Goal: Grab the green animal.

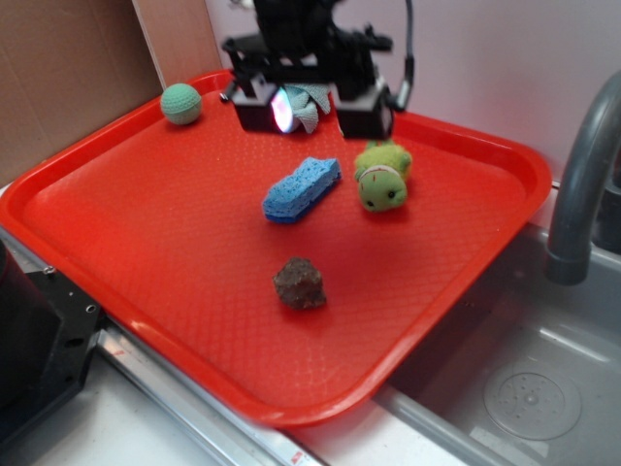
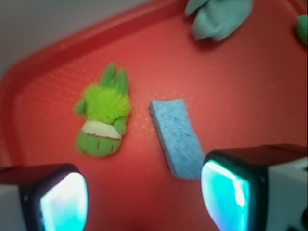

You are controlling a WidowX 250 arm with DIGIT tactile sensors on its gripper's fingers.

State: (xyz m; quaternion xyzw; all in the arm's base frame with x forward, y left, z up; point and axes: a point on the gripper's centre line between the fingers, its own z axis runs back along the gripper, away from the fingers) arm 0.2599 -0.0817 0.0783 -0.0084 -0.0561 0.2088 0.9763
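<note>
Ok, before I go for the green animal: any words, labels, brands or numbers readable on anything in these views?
None. No readable text in either view.
green animal: stitched face marks only, no writing.
blue sponge, brown lump, teal ball, cloth, red tray: unmarked.
gripper: no lettering visible; the wrist view is blurred.

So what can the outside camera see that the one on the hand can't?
Only the exterior view shows the brown rock, the grey faucet and the sink beside the tray. Only the wrist view shows the hand from behind its glowing fingertips, spread wide with nothing between them. Both show the green animal, the blue sponge, the pale cloth, the teal ball and the red tray.
</note>
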